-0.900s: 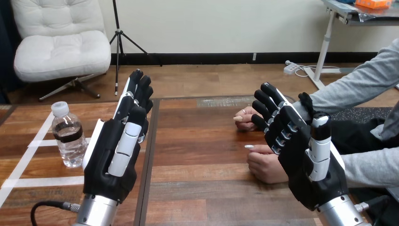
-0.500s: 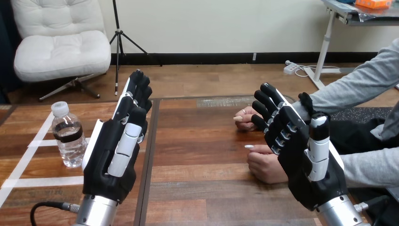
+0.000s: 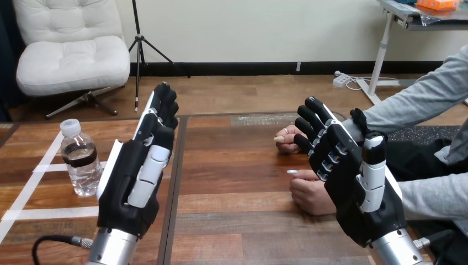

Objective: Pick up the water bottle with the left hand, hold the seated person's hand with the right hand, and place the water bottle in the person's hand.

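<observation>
While the left hand [image 3: 135, 182] and right hand [image 3: 353, 187] hang unclenched and empty, the bottle [image 3: 80, 160] stands near the left; a sideways swipe could topple it.

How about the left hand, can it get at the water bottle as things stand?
Probably yes. The water bottle stands upright beside the open left hand, at its left, with only bare table showing between them.
</observation>
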`<state>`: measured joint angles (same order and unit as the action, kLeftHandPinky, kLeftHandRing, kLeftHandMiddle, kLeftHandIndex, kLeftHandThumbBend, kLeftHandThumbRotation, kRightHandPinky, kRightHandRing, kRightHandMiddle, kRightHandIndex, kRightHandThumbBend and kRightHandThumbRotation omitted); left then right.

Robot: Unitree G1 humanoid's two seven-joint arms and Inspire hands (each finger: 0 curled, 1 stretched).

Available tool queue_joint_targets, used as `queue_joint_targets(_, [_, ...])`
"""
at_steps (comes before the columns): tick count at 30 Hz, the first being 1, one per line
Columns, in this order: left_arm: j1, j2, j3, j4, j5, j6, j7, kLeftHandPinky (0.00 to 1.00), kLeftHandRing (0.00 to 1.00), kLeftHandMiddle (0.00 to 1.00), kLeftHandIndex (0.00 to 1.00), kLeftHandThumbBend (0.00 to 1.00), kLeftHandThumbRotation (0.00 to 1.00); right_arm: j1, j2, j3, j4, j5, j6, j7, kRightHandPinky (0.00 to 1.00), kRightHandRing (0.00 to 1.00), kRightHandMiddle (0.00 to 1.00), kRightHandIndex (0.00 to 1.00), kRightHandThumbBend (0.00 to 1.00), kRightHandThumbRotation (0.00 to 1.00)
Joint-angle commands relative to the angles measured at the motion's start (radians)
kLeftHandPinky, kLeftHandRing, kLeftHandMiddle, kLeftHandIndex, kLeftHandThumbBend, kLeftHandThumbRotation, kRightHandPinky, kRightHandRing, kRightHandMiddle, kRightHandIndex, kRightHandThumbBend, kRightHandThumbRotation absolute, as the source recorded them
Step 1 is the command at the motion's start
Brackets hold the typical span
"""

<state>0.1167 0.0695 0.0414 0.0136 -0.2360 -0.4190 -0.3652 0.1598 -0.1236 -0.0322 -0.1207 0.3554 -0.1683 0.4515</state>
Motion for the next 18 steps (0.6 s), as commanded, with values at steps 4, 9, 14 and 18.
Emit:
queue_joint_targets(4, [-0.082, 0.048, 0.035, -0.048, 0.046, -0.032, 0.027, 1.0, 1.0, 1.0, 1.0, 0.7, 0.83, -0.049, -0.001, 0.002, -0.043, 0.01, -0.006, 0.007, 1.0, 1.0, 0.98, 0.96, 0.94, 1.0])
queue_joint_targets(9, [-0.108, 0.062, 0.057, -0.059, 0.053, -0.034, 0.044, 1.0, 1.0, 1.0, 1.0, 0.72, 0.85, -0.05, 0.0, 0.001, -0.041, 0.009, -0.01, 0.007, 1.0, 1.0, 0.98, 0.96, 0.94, 1.0])
queue_joint_targets(14, [-0.14, 0.086, 0.081, -0.06, 0.023, -0.03, 0.044, 1.0, 1.0, 1.0, 1.0, 0.76, 0.87, -0.051, -0.001, 0.001, -0.04, 0.009, -0.009, 0.01, 1.0, 1.0, 0.98, 0.96, 0.93, 1.0])
queue_joint_targets(18, [-0.166, 0.099, 0.102, -0.041, 0.011, -0.046, 0.042, 1.0, 1.0, 1.0, 1.0, 0.79, 0.87, -0.052, -0.002, 0.001, -0.042, 0.009, -0.005, 0.01, 1.0, 1.0, 0.98, 0.96, 0.94, 1.0])
